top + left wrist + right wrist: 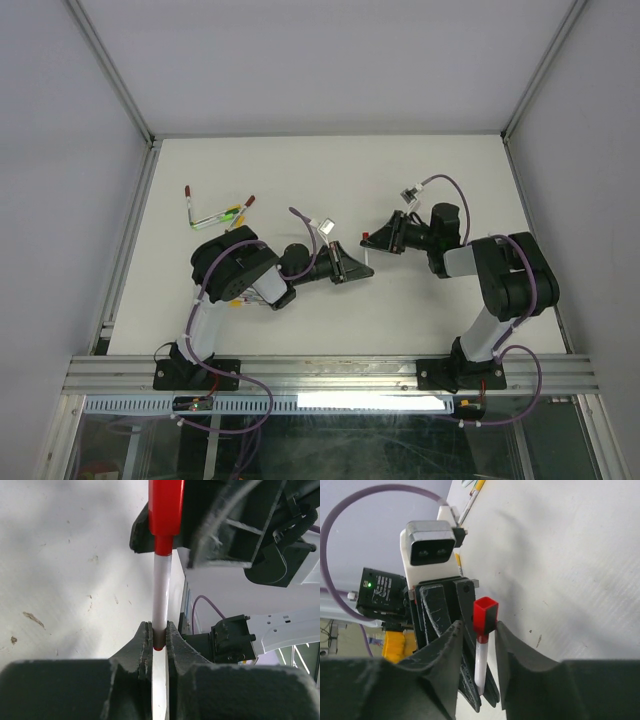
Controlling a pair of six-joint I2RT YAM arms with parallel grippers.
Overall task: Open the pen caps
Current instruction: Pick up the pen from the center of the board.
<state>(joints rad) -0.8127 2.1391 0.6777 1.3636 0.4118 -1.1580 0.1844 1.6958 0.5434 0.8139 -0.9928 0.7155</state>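
1. My left gripper (pixel 159 632) is clamping the pen (pixel 161 590) near one end. The two jaws are standing almost together, with only the white barrel pinched between them.
2. The pen is running straight out from those jaws toward my right gripper (pixel 481 626), so the barrel is bridging the space between the two.
3. The red cap (pixel 485 614) is sitting at the pen's far end, right between my right fingers (pixel 445 655). A narrower red collar is showing between the cap and the white barrel. Whether the cap is seated fully, I cannot tell.
4. My right jaws are standing a little apart, narrow rather than wide. They are bracketing the cap, not squeezing it, and in the right wrist view a dark sliver of gap is showing along one side of the cap. On the other side the fingertip is lying just beside the cap's edge, and I cannot tell if it is touching.
5. In the top view both grippers are meeting nose to nose near the middle of the table (pixel 300 170). The left one is sitting nearer my bases and the right one a little farther back.
6. The other pens (pixel 222 213) are lying in a loose cluster toward the far left of the table, well apart from both grippers. Red, yellow and green ends are showing among them.
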